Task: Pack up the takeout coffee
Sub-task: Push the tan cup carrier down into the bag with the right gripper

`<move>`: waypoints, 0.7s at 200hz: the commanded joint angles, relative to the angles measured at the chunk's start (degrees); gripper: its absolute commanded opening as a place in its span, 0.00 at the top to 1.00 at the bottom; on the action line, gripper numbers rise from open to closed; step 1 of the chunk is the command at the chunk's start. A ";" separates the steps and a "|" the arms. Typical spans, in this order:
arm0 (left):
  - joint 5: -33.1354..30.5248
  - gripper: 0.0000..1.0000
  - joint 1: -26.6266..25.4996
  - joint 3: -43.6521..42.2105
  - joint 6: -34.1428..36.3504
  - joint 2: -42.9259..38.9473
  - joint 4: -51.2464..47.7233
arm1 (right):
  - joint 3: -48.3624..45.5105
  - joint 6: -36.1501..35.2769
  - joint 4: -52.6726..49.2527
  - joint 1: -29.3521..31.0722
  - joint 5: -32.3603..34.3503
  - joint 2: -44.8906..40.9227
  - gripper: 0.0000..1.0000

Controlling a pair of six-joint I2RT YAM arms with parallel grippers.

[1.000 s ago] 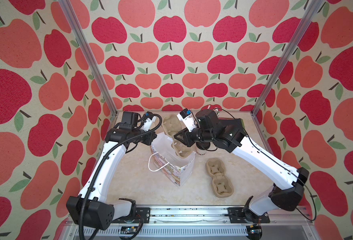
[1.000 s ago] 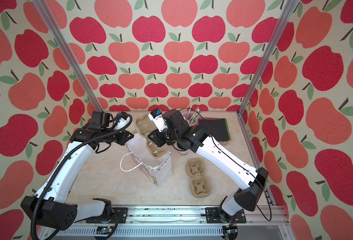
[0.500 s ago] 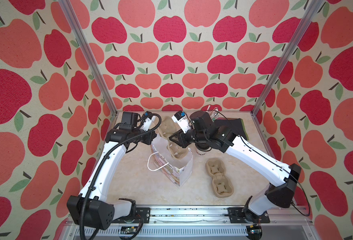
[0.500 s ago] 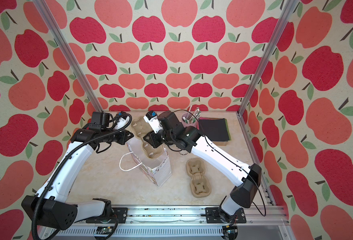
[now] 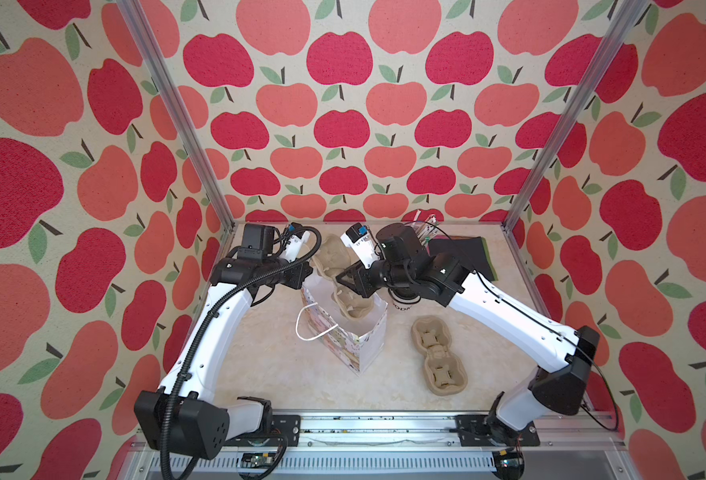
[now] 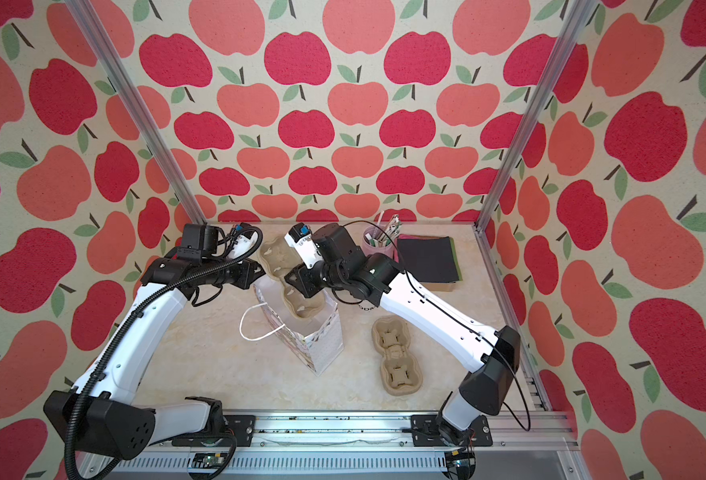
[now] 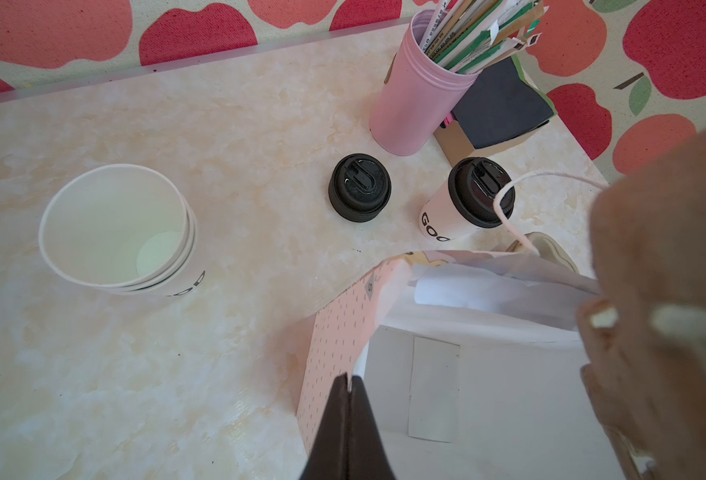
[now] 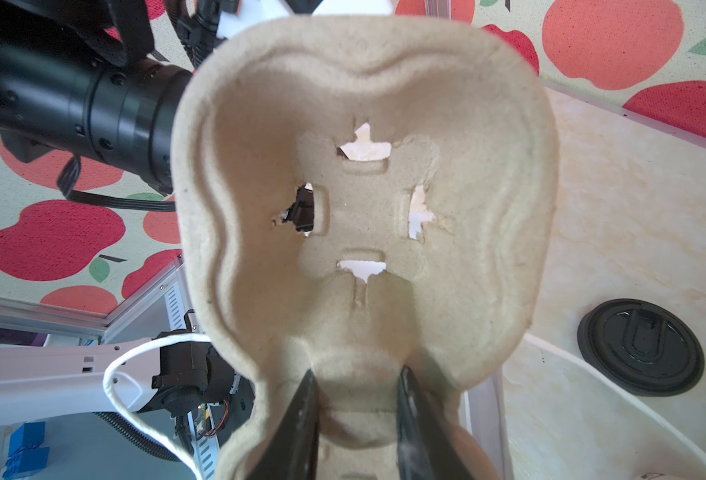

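The left gripper (image 7: 348, 380) was pressed shut, pinching the rim of the pink-and-white paper bag (image 7: 334, 332). The right gripper (image 8: 356, 372) squeezed the brown paper-pulp cup tray (image 8: 364, 208) at the bag's open top. Past the left gripper, beyond the bag, stood the small white paper cup (image 7: 436, 222) with its round black plastic lid (image 7: 478, 197) on.

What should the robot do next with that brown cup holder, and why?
Probably lower the cup holder straight down into the paper bag. The right gripper grips it, tilted, with its lower end at the bag's open mouth, and the left gripper pinches the bag's rim, holding it open.
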 commanded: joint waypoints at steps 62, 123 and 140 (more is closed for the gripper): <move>0.86 1.00 1.58 -2.63 -1.52 -1.96 2.62 | -2.37 -6.10 -4.99 2.61 6.55 1.40 0.76; 0.65 1.00 2.28 -3.78 -2.10 -2.78 4.23 | -2.14 -8.92 -8.70 3.70 10.69 3.06 0.77; 0.35 1.00 2.42 -3.87 -2.19 -2.90 4.47 | -1.72 -9.58 -9.64 4.12 11.75 3.68 0.77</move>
